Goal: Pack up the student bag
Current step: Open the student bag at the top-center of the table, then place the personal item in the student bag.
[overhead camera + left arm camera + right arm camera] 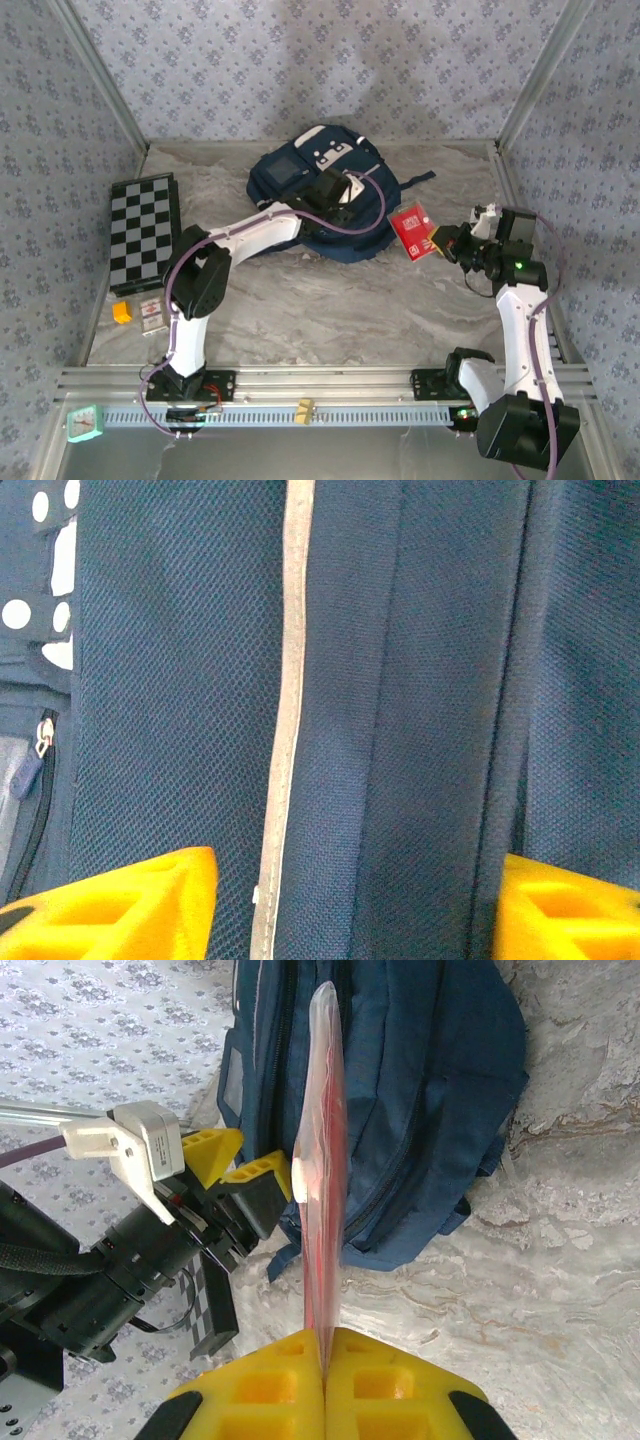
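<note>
L gripper [338, 192] spread on student bag [290, 170]; R gripper [440, 243] pinches red packet [411, 232] beside it.

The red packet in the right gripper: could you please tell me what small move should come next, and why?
Probably the left gripper should close on the fabric of the student bag that lies between its open fingers, to pull the bag open. The right gripper is shut on the red packet, held edge-on beside the bag, and the bag looks shut.
</note>
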